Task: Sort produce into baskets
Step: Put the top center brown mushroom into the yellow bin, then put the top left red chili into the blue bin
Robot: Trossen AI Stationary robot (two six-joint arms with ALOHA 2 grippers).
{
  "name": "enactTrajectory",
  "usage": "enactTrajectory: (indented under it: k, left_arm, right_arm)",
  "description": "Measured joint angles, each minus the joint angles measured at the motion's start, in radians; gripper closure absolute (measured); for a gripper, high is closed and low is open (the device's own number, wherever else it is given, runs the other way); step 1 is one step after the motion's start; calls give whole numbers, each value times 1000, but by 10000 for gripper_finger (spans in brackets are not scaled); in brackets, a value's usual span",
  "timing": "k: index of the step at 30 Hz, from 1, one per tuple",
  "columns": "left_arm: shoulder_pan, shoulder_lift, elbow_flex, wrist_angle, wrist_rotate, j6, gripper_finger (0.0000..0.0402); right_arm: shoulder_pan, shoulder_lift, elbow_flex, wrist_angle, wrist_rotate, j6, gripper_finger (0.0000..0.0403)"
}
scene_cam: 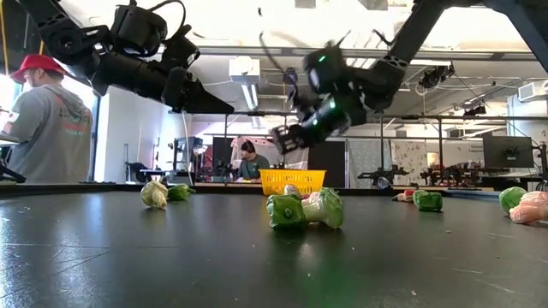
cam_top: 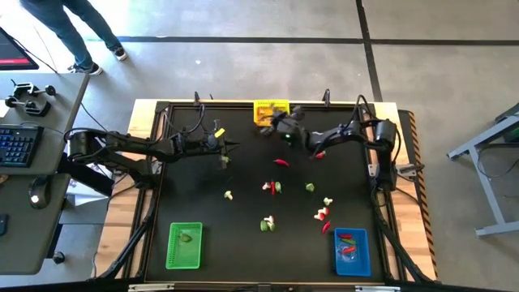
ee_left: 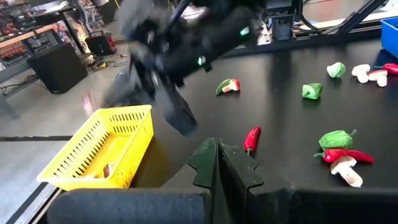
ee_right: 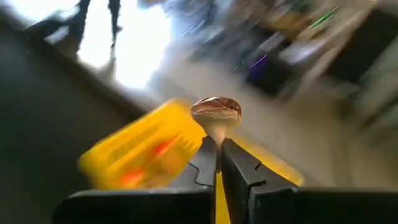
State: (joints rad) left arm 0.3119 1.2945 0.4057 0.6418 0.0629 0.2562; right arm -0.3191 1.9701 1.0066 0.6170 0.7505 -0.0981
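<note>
High: right pincer (cam_top: 280, 124) up by yellow basket (cam_top: 271, 111) at bench's (cam_top: 203, 203) far edge. Green basket (cam_top: 184, 245), blue basket (cam_top: 352, 251) on near edge. Produce scattered mid-bench.

Right wrist: pincer clamped on mushroom (ee_right: 216, 113) stem, yellow basket just beyond. Step: carry to drop. Next: centre over basket, release.

Left wrist: left pincer (ee_left: 217, 163) closed, empty.

No readable writing/brands.

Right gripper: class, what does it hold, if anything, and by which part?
The right gripper is shut on a brown-capped mushroom, pinching the pale stem just below the cap, close to the yellow basket.
</note>
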Motion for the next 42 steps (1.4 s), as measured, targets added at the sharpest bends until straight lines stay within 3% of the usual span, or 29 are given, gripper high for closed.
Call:
enactTrajectory:
  k: [3,7,16,19,26,29,32,37,42]
  left_arm:
    - [0,0,0,-1,0,-8,397]
    - [0,0,0,-1,1,-11,397]
    - [0,0,0,-1,1,-11,397]
    - [0,0,0,-1,1,-12,397]
    - [5,0,0,-1,1,-12,397]
    - [12,0,0,-1,2,-11,397]
    - [22,0,0,-1,2,-12,397]
    - [24,0,0,-6,1,-12,397]
    - [24,0,0,-6,6,-20,397]
  right_arm:
    - [-38,0,60,-244,-184,160,403]
    - [-69,0,129,-401,-310,171,403]
    - [-149,0,248,-656,-438,226,395]
    - [-163,1,260,-691,-471,225,365]
    - [-163,2,279,-707,-452,222,247]
    - [-150,-8,289,-695,-451,186,224]
    - [-120,-45,289,-659,-451,138,255]
    - [-79,-99,224,-525,-507,75,385]
    - [-51,-138,32,-218,-623,124,385]
